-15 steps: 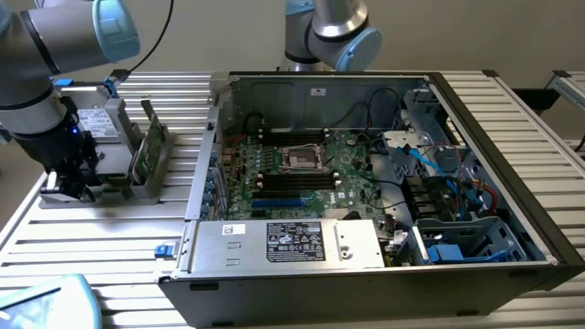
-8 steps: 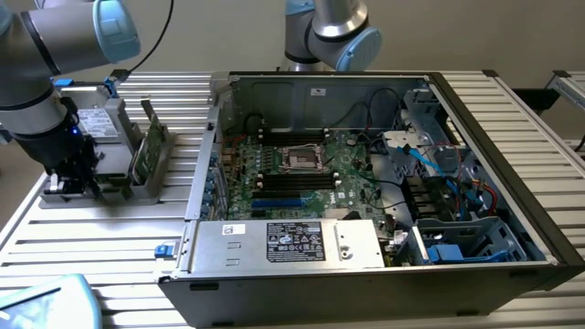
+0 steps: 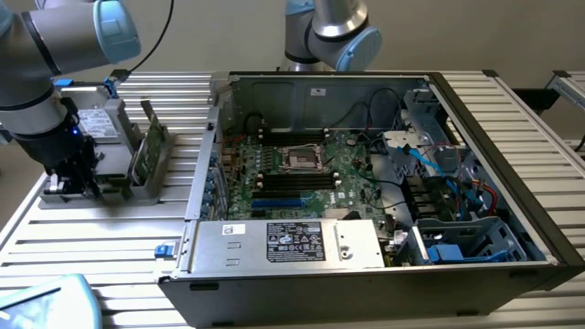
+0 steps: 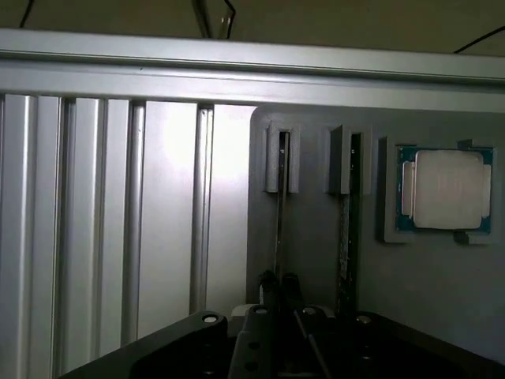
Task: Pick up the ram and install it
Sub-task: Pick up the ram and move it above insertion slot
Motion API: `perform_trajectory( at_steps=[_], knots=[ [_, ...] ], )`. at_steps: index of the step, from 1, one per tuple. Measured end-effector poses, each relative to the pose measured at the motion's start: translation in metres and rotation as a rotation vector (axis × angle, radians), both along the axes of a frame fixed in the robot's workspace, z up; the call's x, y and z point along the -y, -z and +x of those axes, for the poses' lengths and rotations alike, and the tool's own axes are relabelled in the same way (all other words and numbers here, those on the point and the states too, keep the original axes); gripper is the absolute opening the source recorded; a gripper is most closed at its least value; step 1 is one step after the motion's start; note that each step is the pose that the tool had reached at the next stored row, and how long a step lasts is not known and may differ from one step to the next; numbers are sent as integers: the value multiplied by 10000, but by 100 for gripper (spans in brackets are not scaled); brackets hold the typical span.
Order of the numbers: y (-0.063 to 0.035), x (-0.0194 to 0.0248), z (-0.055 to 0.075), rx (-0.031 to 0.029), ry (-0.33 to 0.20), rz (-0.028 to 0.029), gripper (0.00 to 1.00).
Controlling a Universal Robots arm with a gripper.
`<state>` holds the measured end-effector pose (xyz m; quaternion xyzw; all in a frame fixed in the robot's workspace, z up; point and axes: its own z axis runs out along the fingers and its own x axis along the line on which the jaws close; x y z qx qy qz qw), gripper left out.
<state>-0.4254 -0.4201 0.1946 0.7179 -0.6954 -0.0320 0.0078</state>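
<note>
Ribbed aluminium table (image 3: 101,240) before a plain beige wall (image 3: 219,34), soft even light.

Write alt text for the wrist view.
The end effector grips the ram, which stands edge-on in a slot of a grey holder. A second board stands in the neighbouring slot, and a square silver processor chip sits in a recess beside that.

Arm links (image 3: 32,65): on my screen, smooth grey tubes, round in section.
Joint caps (image 3: 117,31): pale blue domes. I count 2, 1 at the exterior view's left and 1 at its far middle.
Cable (image 3: 157,38): thin and black, running beside the left joint.
Wrist (image 3: 57,147): black housing with 1 small blue light.
Gripper (image 4: 279,288): matt black body with round pale screw heads on its face and slim dark fingertips (image 4: 268,282).
</note>
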Motion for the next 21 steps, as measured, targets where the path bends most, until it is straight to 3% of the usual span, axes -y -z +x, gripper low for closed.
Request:
perform_trajectory(
  at_steps=[21],
  knots=[
    [-1,-1,2,9,27,17,13]
  ],
)
